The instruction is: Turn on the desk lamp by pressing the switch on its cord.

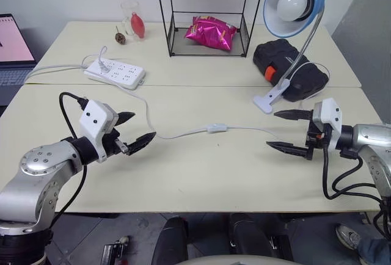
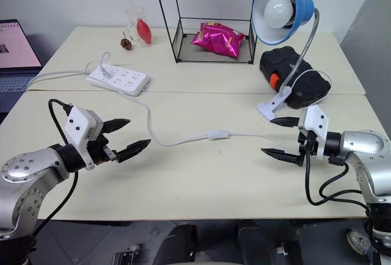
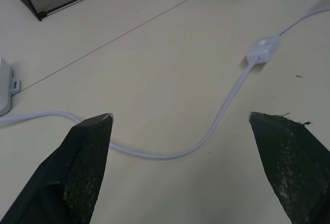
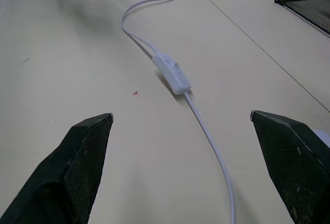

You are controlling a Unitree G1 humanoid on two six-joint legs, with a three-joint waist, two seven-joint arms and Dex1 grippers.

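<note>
we see two cream tables (image 1: 183,179) pushed together, the nearer one carrying everything the move depends on. at the far right the desk lamp (image 1: 292,2) stands on its clip base, its shade tipped toward us and the bulb unlit. behind it are a black case (image 1: 287,63) and a wire rack (image 1: 208,14) holding a pink snack bag (image 1: 211,32); a white power strip (image 1: 116,72) lies on the far left.

our left gripper (image 1: 135,128) hangs over the near table's left side, and our right gripper (image 1: 287,130) over its right side. both have their fingers spread wide with nothing between them, and both point inward toward the middle.

the cord (image 1: 183,134) runs from the power strip, sags in a loose curve in front of the left gripper, then runs on toward the lamp's base.

the switch (image 1: 217,128) lies flat on the near table, between the two grippers and roughly level with them. its long axis follows the cord, running left to right across the table, so it points roughly at each gripper. in both eye views it seems about midway, perhaps slightly closer to the right gripper. in the right wrist view the switch (image 4: 172,73) sits ahead between the fingers, its button facing up. we judge the right arm better placed: it needs to reach inward and come down on top.
</note>
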